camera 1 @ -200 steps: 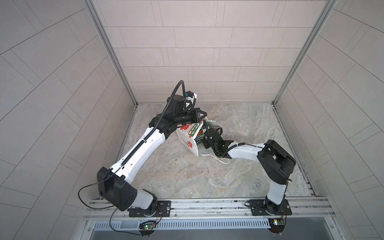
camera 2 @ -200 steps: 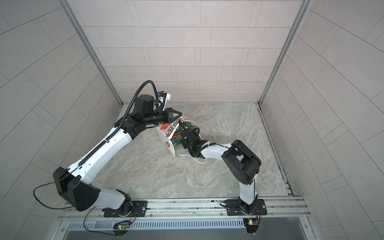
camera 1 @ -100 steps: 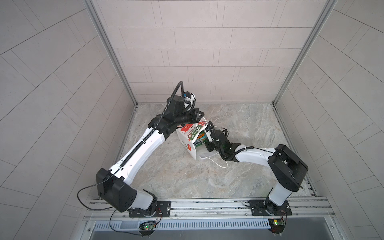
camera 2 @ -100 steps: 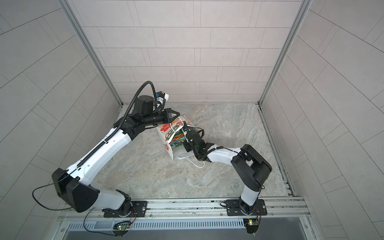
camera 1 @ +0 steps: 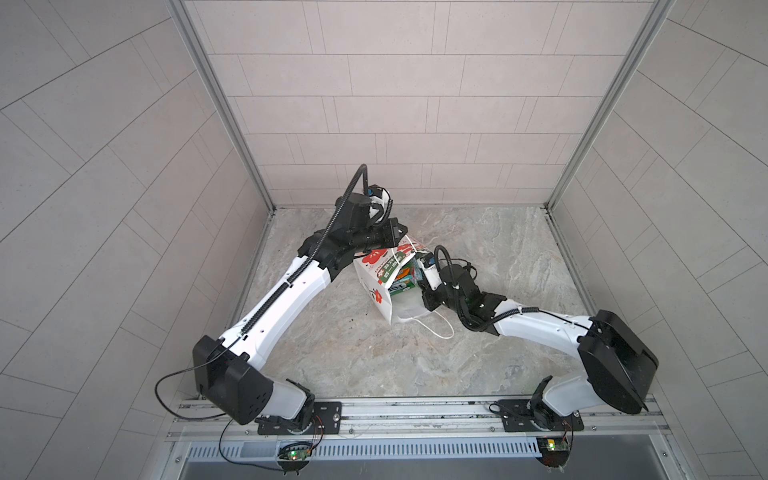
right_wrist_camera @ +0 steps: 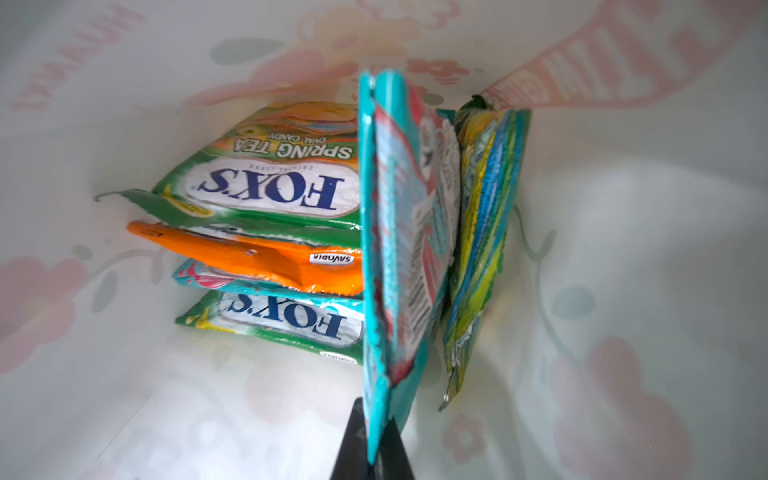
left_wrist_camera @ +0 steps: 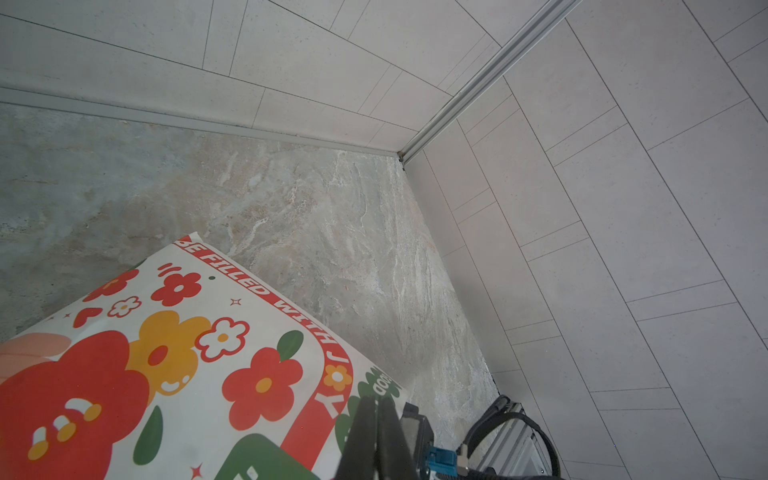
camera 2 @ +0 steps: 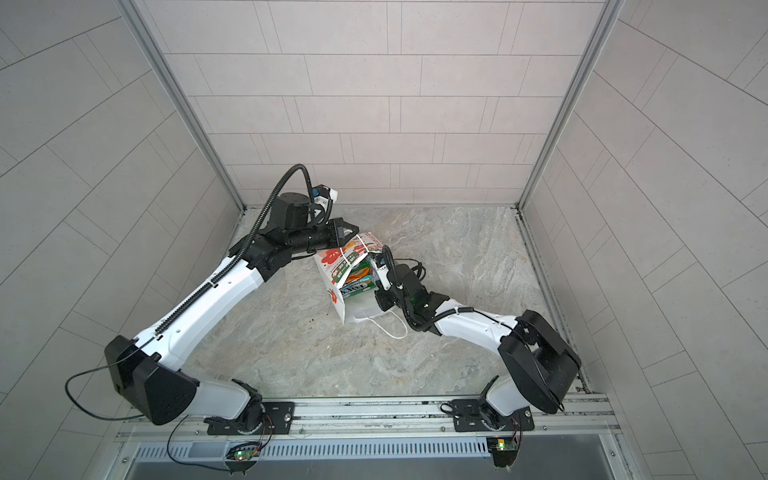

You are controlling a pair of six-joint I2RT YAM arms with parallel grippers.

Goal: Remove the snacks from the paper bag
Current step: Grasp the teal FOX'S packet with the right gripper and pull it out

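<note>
Snacks (right_wrist_camera: 270, 199), flat glossy FOX'S candy packets in green, orange and teal, sit inside your white flower-printed paper bag (camera 1: 376, 291), which lies tipped near the middle of the grey marble tabletop (camera 1: 374, 353), its mouth toward the right arm. Your right end effector (right_wrist_camera: 374, 432) is inside the bag, clenched on an upright teal packet (right_wrist_camera: 395, 232). Your left end effector (left_wrist_camera: 376, 405) pinches the bag's far edge.

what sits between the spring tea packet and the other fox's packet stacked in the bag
In the right wrist view, an orange packet and a teal packet edge lie between the spring tea packet and the other fox's packet.
</note>
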